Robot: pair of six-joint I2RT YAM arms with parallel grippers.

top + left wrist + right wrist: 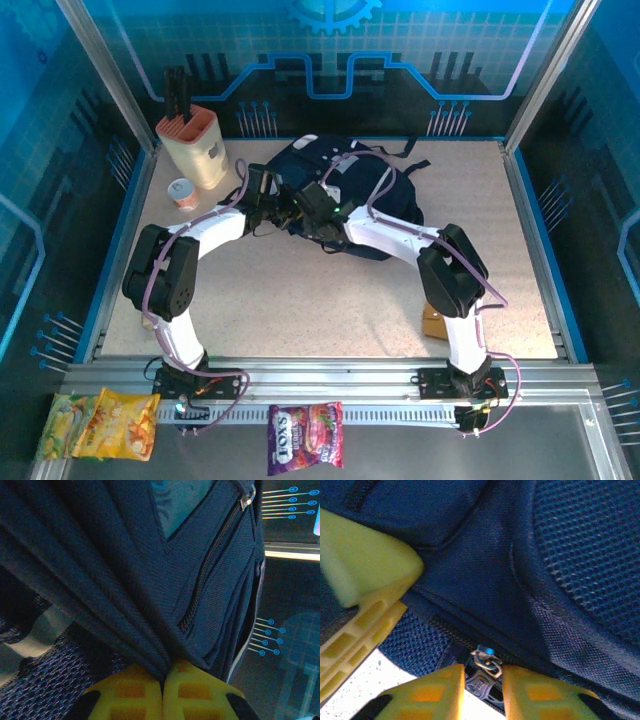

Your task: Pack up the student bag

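Can't make out gripper tips from top view (both wrists bunched over near-left side of the student bag (298,160)). Seeing left gripper (162,682) pinched fully shut on a bundle of navy bag folds. Seeing right gripper (483,682) with jaws narrowly apart and zipper pull (487,661) sat between them; can't tell if actually gripped. Placing bag at far centre of speckled beige table (330,310), inside blue-panelled enclosure. Also spotting knife block (192,148) and small cup (183,192) far left, brown box (433,322) half hidden behind right arm, yellow snack packets (100,425) on near rail. Can't read purple packet (305,437) print, too small
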